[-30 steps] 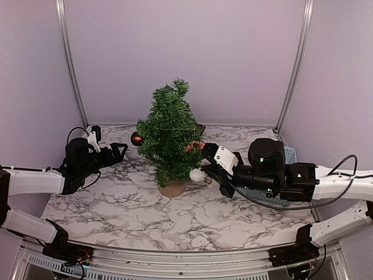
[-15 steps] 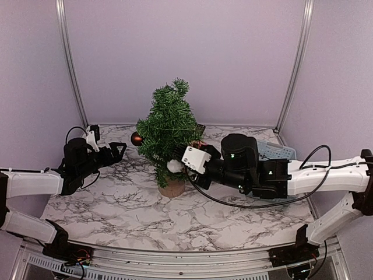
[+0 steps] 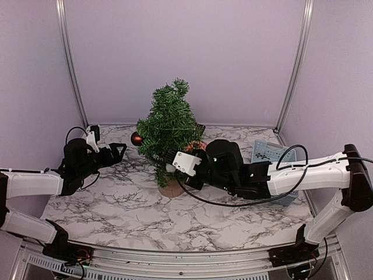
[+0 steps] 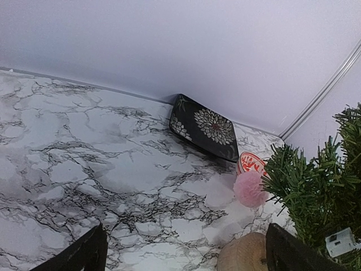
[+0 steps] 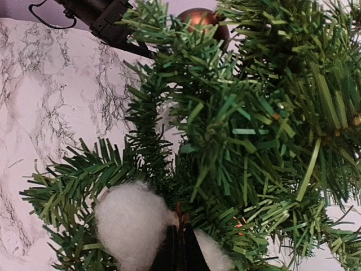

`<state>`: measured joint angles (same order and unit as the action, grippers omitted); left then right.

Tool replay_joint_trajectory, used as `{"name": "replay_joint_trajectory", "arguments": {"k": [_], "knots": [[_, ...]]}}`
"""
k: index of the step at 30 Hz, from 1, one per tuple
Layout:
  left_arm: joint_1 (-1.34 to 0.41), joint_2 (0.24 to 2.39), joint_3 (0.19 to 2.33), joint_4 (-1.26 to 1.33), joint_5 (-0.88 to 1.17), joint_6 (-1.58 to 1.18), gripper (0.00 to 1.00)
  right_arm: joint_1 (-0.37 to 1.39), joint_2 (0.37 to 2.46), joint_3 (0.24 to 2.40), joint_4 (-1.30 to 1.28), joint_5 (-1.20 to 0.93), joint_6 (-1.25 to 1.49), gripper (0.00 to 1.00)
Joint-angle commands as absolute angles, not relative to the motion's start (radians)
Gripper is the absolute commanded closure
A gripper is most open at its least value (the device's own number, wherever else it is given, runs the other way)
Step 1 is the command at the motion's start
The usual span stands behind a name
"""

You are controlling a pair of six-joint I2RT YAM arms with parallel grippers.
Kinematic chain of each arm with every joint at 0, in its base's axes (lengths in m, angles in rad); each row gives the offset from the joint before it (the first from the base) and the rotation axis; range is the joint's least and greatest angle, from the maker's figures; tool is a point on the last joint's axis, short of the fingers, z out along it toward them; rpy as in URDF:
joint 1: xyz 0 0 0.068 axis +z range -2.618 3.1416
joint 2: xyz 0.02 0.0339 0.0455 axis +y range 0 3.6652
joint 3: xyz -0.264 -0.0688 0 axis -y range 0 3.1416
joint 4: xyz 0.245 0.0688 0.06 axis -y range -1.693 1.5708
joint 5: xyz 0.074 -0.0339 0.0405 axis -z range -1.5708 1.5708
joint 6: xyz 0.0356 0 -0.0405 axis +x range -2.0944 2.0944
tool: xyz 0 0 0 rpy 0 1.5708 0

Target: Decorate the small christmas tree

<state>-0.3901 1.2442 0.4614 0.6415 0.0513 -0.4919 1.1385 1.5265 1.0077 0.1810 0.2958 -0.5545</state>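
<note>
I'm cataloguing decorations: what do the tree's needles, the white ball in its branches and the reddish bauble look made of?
Small christmas tree: flat, slightly glossy green strips, likely plastic. White ball: matte, fuzzy surface, probably cotton or similar fibre. Bauble: smooth, shiny copper-red shell, plastic or glass; cannot tell which.

I'm working in a lab test cell: plain lilac panels (image 3: 186, 58) wall me in, aluminium posts (image 3: 69, 64) stand at eleven and one o'clock, and a marble-print tabletop (image 3: 116, 204) carries bolted arm mounts (image 3: 58, 248) at seven and five.
</note>
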Motion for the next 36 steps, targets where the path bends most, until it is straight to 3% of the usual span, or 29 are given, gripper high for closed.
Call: {"name": "replay_joint_trajectory", "arguments": {"k": [1, 9, 17, 27, 36], "knots": [[-0.394, 1.223, 0.451, 0.635, 0.05, -0.478, 0.01, 1.117, 1.551, 1.056, 0.246, 0.303, -0.547, 1.0], [-0.394, 1.233, 0.452, 0.635, 0.048, -0.477, 0.01, 1.108, 1.592, 1.073, 0.249, 0.28, -0.545, 0.96], [-0.393, 1.236, 0.456, 0.635, 0.047, -0.476, 0.01, 1.112, 1.546, 1.07, 0.208, 0.266, -0.508, 0.67], [-0.393, 1.246, 0.461, 0.635, 0.049, -0.482, 0.01, 1.137, 1.411, 1.03, 0.177, 0.203, -0.455, 0.49], [-0.393, 1.253, 0.466, 0.635, 0.054, -0.482, 0.01, 1.121, 1.265, 0.954, 0.083, 0.098, -0.342, 0.48]]}}
